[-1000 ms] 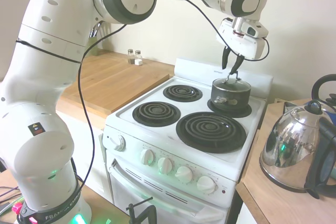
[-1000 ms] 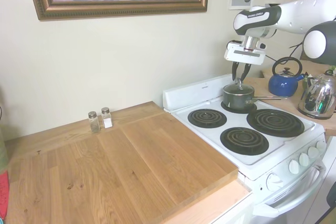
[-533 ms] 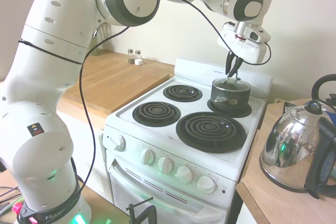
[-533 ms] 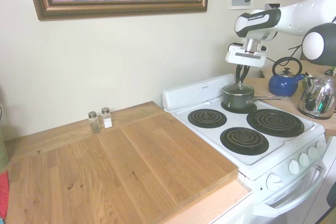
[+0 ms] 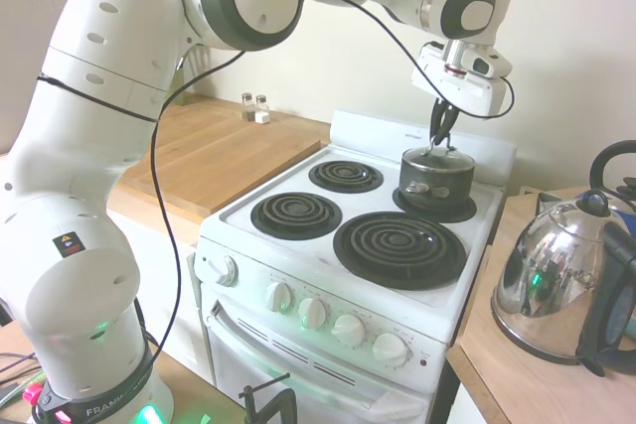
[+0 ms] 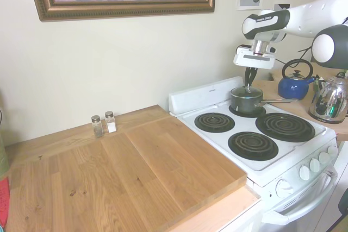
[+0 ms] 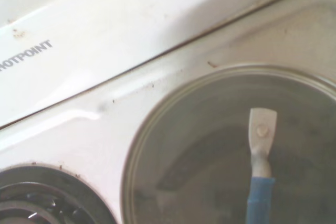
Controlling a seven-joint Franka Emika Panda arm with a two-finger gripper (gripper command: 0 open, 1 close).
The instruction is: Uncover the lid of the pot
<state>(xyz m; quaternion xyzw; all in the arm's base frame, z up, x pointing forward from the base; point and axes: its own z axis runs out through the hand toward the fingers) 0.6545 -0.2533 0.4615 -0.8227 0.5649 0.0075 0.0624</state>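
The small dark pot (image 5: 435,186) stands on the back right burner of the white stove (image 5: 298,255), also seen as the pot (image 6: 246,102) in the second exterior view. Its glass lid (image 5: 438,158) with a metal rim sits on top. My gripper (image 5: 438,140) points straight down over the lid's middle, fingers shut together on the loop handle. From the other side the gripper (image 6: 249,84) meets the lid (image 6: 246,89) at the same spot. The wrist view looks down through the lid (image 7: 199,145), with its handle (image 7: 260,150) rising from the lower edge.
A chrome kettle (image 5: 556,285) stands on the counter right of the stove, with a blue kettle (image 6: 294,85) behind it. Three bare coil burners (image 5: 397,248) lie in front of and beside the pot. Two shakers (image 6: 103,125) stand on the wooden counter (image 6: 136,177) by the wall.
The fingers were open above the handle one second ago; they have come down a little and shut on it. Pot and lid have not moved.
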